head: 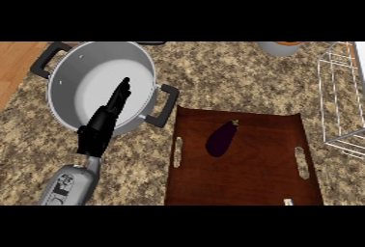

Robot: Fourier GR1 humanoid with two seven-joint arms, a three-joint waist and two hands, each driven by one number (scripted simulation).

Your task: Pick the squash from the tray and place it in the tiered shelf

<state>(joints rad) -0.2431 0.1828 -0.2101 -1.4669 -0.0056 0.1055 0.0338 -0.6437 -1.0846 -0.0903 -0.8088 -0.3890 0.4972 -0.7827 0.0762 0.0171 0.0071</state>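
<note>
From the head view I am looking steeply down on a speckled brown granite counter (235, 72), with a strip of wooden floor (18, 67) showing at the far left. I take the brown wooden tray (246, 173) as my landmark: it lies flat on the counter, with a slot handle cut into each short side.

The squash (221, 139) is dark purple, almost black, and looks more like an eggplant to me. It lies on the tray's upper left part, its stem end pointing toward the tray's far edge, clear of both slot handles. Nothing touches it.

Left of the tray, up past its far left corner, stands a large grey pot (78, 62) with black side handles; one handle sits just beside the tray's corner. My left hand (107, 116) hangs over that pot, well left of the tray, with its fingers straight and together, pointing away from me over the pot's pale inside. It holds nothing. The grey forearm (71, 185) runs back from it to the lower edge.

Right of the tray stands the white wire tiered shelf (342, 96), cut off by the view's right edge and apart from the tray. Beyond the tray's far edge, at the top, I can see the bottom of a grey vessel (279, 47) with something orange in it.

My right hand does not show.
</note>
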